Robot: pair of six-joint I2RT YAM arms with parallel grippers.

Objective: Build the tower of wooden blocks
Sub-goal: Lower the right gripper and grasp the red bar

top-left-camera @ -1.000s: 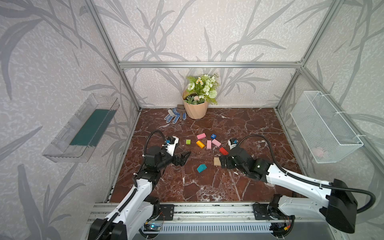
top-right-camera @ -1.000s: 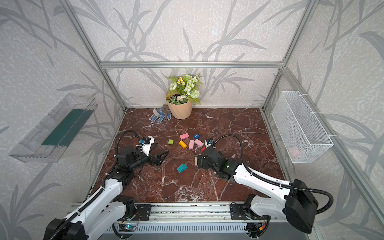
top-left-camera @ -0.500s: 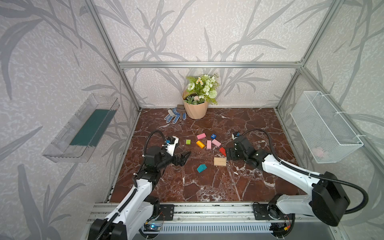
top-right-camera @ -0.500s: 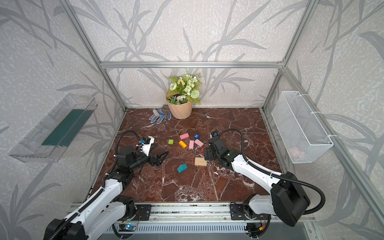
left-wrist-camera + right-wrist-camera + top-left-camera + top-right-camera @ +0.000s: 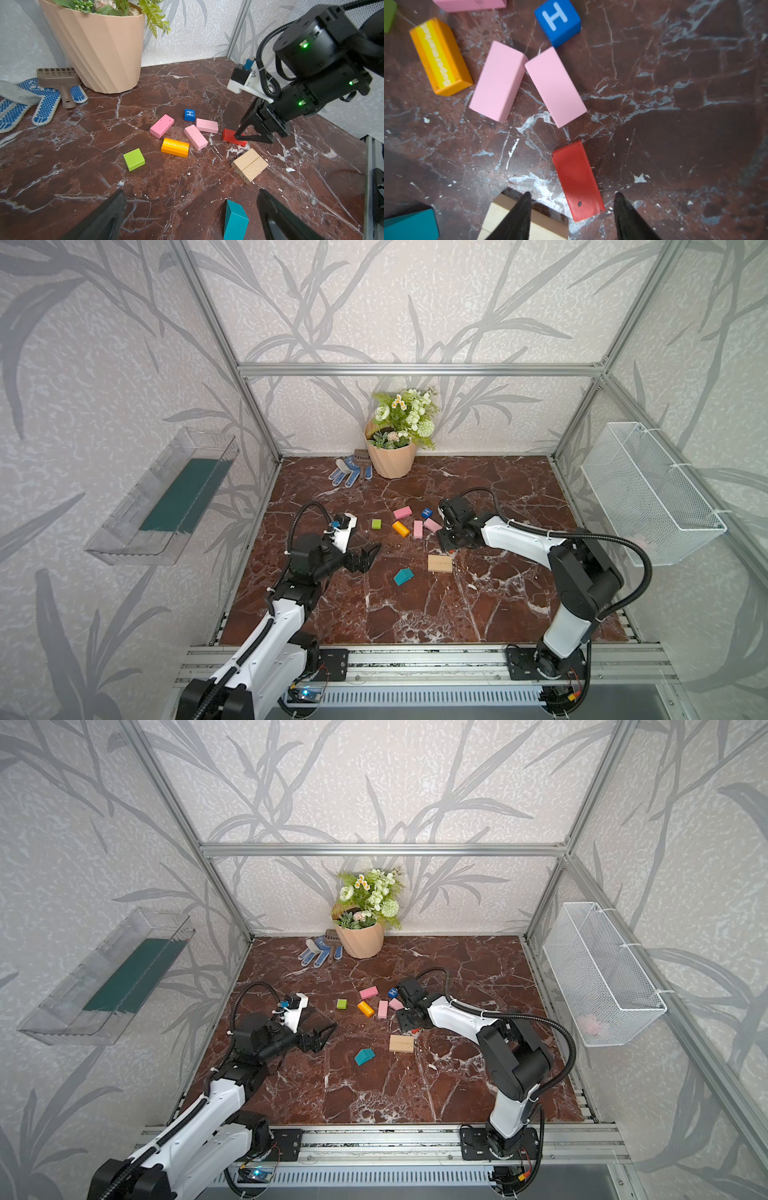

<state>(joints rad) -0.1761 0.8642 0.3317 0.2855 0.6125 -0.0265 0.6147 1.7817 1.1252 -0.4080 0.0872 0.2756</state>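
Note:
Two tan wood blocks [image 5: 439,563] lie side by side as a square on the marble floor, with nothing on top. Just beyond them a red block [image 5: 577,178] lies flat. My right gripper [image 5: 572,194] points down over its near end, open, one finger on each side with a gap to both. Farther back lie three pink blocks [image 5: 418,529], an orange one [image 5: 400,528], a green cube [image 5: 376,524] and a blue "H" cube [image 5: 427,513]. The teal house-shaped piece [image 5: 403,576] lies left of the tan pair. My left gripper [image 5: 371,556] hovers wide open and empty, left of the teal piece.
A beige flowerpot [image 5: 392,458] stands at the back wall, with blue-white gloves [image 5: 344,472] and a brown scoop [image 5: 62,83] beside it. A white wire basket [image 5: 648,493] hangs on the right wall and a clear tray [image 5: 166,497] on the left wall.
My right gripper left the tan blocks on the floor, swung back to the red block and narrowed its jaws around it. The left arm has not moved.

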